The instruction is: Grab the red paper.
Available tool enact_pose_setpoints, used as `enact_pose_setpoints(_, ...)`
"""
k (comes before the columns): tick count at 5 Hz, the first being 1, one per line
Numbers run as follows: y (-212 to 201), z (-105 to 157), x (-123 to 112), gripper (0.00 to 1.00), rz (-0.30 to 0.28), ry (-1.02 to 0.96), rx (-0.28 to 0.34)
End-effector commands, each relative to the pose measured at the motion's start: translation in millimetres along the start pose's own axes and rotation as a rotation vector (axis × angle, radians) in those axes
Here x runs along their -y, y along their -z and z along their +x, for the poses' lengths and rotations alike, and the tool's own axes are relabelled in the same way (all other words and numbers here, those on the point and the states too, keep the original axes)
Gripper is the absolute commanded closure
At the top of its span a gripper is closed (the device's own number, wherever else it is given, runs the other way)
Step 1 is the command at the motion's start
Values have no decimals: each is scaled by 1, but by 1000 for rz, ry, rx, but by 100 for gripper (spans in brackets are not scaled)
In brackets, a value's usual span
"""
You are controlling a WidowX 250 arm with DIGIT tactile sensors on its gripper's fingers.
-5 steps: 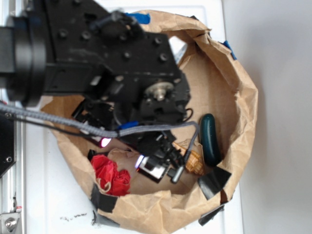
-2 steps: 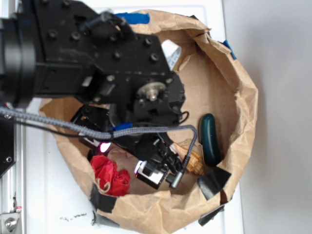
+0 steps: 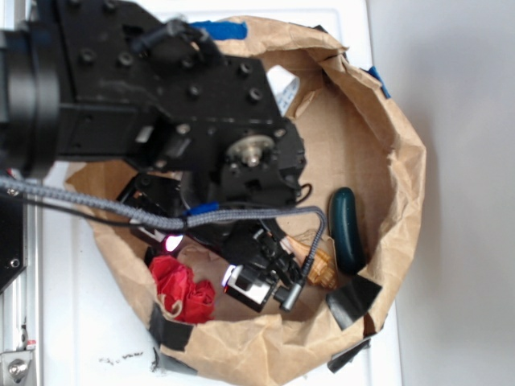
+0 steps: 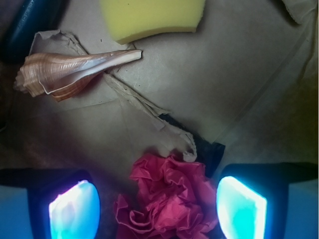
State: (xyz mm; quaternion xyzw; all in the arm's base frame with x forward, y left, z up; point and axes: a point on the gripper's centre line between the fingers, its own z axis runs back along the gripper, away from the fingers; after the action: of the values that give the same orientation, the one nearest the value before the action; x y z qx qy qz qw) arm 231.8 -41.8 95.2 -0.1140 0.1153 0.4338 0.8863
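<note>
Gripper (image 4: 158,206) hangs jaws spread wide, the red paper (image 4: 167,199) sitting between its glowing pads (image 4: 75,209) near the paper bag's (image 3: 402,161) front rim.

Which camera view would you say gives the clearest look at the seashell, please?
The wrist view: the seashell lies fully in sight, its spiral ribs and pointed tip sharp. In the exterior view only a tan sliver of it shows past the arm's cable.

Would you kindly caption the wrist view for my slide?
Open gripper straddling the red paper, with a seashell and yellow sponge beyond.
</note>
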Motion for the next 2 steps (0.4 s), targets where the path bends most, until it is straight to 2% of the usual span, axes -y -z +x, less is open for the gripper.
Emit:
enact_pose_setpoints(1,8,-20,-4,0,-15,39,25)
enact_pose_setpoints(2,12,-22,3,0,-44,3,17)
